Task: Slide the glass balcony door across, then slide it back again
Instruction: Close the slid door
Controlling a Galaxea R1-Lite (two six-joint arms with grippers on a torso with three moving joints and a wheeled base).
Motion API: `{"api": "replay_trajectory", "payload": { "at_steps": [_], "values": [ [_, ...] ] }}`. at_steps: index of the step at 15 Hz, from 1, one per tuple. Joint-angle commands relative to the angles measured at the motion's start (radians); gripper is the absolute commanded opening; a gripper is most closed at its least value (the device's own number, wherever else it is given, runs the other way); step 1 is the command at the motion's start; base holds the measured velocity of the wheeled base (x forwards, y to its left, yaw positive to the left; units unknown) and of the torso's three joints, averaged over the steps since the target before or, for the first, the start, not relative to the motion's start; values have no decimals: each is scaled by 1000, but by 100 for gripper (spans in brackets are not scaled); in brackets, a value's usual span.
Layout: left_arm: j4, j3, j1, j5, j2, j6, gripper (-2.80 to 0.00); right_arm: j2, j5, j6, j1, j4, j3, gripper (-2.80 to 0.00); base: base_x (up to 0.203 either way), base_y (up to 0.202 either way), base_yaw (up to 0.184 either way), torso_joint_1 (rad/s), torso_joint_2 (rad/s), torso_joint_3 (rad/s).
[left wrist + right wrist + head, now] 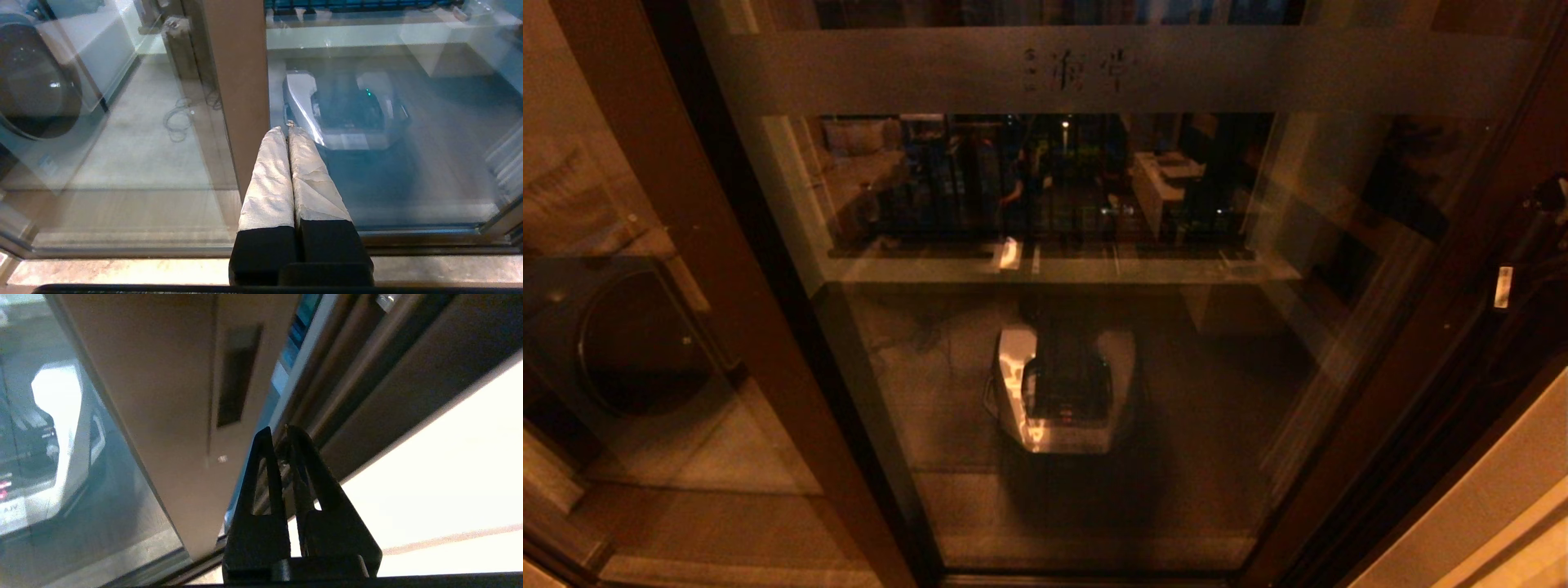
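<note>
1. The glass balcony door [1094, 343] fills the middle of the head view: a clear pane in a dark reddish-brown frame, with its right stile running down the right side of the picture.
2. A frosted band [1111, 69] crosses the pane near the top and carries a few small dark characters, too small to read.
3. In the right wrist view a slim recessed handle slot [237, 377] sits in the brown stile [171, 396].
4. The right gripper [278, 433] is near that stile's edge, beyond the slot, its black fingers drawn together with nothing between them; whether the tips touch the frame cannot be told.
5. The left gripper [288, 130] hangs low before the glass, its pale wrapped fingers [269, 179] pressed together and empty, pointing at a brown upright [239, 81].
6. Left of the door, the fixed panel shows a washing machine [621, 335] with a round dark door.
7. The pane reflects the robot's pale base [1062, 392].
8. A small white label [1503, 287] sits on the dark frame at right; its writing is unreadable.
</note>
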Motion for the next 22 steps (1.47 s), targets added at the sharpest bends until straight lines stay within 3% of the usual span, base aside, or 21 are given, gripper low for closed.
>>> {"api": "replay_trajectory", "payload": {
  "at_steps": [1, 22],
  "values": [
    [1, 0, 0, 0, 1, 1, -280, 42, -3, -1, 0, -10, -23, -280, 0, 0, 0, 0, 0, 0],
    [0, 0, 0, 0, 1, 1, -280, 156, -25, 16, 1, -17, -148, -280, 0, 0, 0, 0, 0, 0]
  ]
}}
